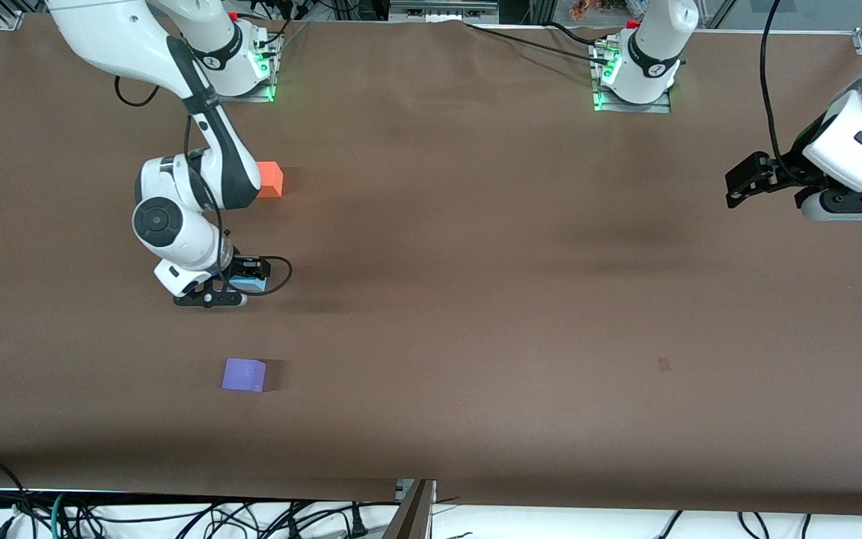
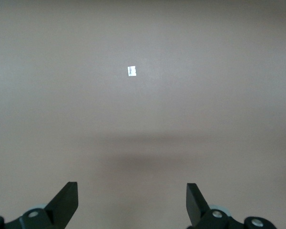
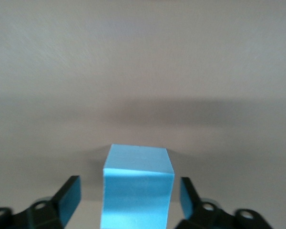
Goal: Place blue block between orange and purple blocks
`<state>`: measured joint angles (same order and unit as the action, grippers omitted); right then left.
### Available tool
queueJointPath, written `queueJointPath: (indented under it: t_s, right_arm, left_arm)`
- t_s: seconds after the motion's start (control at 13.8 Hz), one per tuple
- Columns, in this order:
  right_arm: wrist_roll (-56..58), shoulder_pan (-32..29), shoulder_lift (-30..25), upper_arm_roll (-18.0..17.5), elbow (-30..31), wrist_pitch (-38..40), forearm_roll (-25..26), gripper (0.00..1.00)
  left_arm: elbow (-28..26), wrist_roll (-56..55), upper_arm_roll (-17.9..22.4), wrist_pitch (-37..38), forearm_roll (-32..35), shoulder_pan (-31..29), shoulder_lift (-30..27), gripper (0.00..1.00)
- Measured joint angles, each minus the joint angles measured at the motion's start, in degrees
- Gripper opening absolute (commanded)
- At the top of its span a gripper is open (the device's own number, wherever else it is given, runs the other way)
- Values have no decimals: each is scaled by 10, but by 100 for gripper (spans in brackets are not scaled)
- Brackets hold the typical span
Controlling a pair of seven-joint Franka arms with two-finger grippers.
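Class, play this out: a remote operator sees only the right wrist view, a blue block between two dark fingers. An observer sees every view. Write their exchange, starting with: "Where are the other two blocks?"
Observer: The orange block lies farther from the front camera than the blue block; the purple block lies nearer to it.
Operator: So is the blue one between them?
Observer: Yes, it sits on the table roughly midway between them, under the right gripper.
Operator: My fingers stand clear of its sides. Where is the other arm?
Observer: The left gripper waits at the left arm's end of the table, open, over bare surface, holding nothing.
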<state>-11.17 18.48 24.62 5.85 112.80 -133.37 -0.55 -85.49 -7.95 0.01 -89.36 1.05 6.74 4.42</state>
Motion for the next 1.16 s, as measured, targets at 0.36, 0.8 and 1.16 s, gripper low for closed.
queueJointPath:
  t_s: [0.36, 0.8, 1.16]
  right_arm:
    - [6, 0, -23, 9, -166, 217, 0, 100]
    - [48, -3, -33, 49, -332, 436, 0, 100]
    - [49, -4, -52, 60, -377, 514, 0, 100]
  left_arm:
    - [0, 0, 1, 0, 0, -1, 0, 100]
    - [0, 0, 1, 0, 0, -1, 0, 100]
    - [0, 0, 1, 0, 0, -1, 0, 100]
